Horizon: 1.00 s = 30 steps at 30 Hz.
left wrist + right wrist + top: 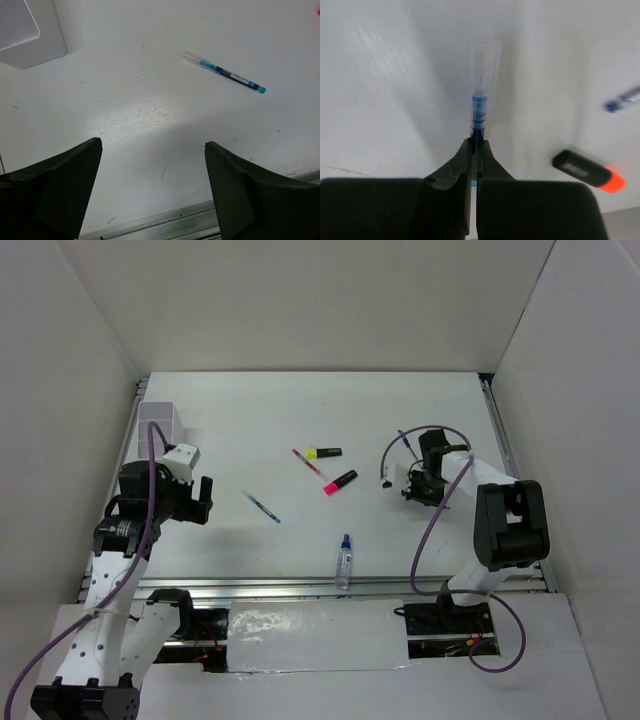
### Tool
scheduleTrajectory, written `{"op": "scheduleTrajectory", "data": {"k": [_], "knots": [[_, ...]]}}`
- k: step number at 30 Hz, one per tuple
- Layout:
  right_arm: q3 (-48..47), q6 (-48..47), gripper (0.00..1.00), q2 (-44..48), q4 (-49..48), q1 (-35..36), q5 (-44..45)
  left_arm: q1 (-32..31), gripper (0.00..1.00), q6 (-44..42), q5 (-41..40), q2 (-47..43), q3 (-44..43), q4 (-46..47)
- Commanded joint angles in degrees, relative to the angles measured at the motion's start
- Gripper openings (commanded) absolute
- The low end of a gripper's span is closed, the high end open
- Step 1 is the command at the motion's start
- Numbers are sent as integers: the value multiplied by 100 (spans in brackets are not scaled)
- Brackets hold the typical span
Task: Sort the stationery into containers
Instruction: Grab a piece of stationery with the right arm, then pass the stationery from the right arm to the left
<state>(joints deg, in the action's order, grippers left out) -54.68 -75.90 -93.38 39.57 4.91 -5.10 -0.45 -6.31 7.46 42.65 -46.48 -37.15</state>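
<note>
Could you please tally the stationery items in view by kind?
Highlighters: 3 (yellow-capped highlighter, pink-capped highlighter, orange-capped highlighter)
Pens: 4 (red pen, two loose blue pens, gripped blue pen between the right fingers)
Bottles: 1 (blue-capped clear bottle)
Total: 8

Nothing can be read; the label on the blue pen (225,74) is too small.

One yellow-capped highlighter (325,452), one pink-capped highlighter (341,481), one orange-capped highlighter, three blue pens (262,506) (479,107), one red pen (310,464), one bottle (345,560), one box (168,430)
</note>
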Motion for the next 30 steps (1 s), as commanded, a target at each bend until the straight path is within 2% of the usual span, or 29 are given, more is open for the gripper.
{"op": "scheduleTrajectory", "data": {"k": [1, 5, 6, 7, 9, 10, 12, 14, 17, 20, 21, 25, 27, 30], "knots": [[-990, 557, 0, 723, 629, 72, -1173, 27, 96, -186, 237, -116, -45, 67], [-2202, 1663, 0, 1260, 1123, 115, -2458, 27, 98, 180, 562, -538, -282, 268], [-2301, 2266, 0, 1383, 1062, 168, -2669, 27, 99, 348, 694, -626, -335, 356], [-2380, 2551, 0, 1619, 992, 325, -2854, 27, 99, 515, 1078, -740, -457, 453], [-2416, 3514, 0, 1971, 379, 693, -3416, 19, 99, 1339, 1754, -759, -581, 838], [-2390, 3834, 0, 2095, 376, 835, -3418, 27, 99, 1342, 1985, -724, -616, 841], [-2215, 4763, 0, 2349, -229, 1169, -3585, 19, 99, 1886, 2407, -636, -687, 1243], [-2074, 5397, 0, 2447, -676, 1694, -3647, 27, 98, 2429, 2889, -557, -731, 1760], [-2047, 6066, 0, 2448, -1003, 2110, -3909, 27, 97, 3160, 3382, -407, -766, 2611], [-2126, 6533, 0, 2307, -1241, 2164, -4165, 19, 95, 4012, 3787, -223, -583, 3308], [-2152, 6570, 0, 2229, -1276, 2190, -4218, 27, 93, 4223, 3824, -162, -512, 3841], [-2275, 6587, 0, 2035, -1232, 2628, -4227, -165, 92, 5102, 3754, -3, -125, 4917], [-2284, 6719, 0, 1973, -1303, 2716, -4367, -289, 92, 5165, 3710, 67, -90, 5242], [-2372, 6851, 0, 1815, -1391, 2883, -4411, -377, 92, 5026, 3587, 252, -177, 5227]]}}
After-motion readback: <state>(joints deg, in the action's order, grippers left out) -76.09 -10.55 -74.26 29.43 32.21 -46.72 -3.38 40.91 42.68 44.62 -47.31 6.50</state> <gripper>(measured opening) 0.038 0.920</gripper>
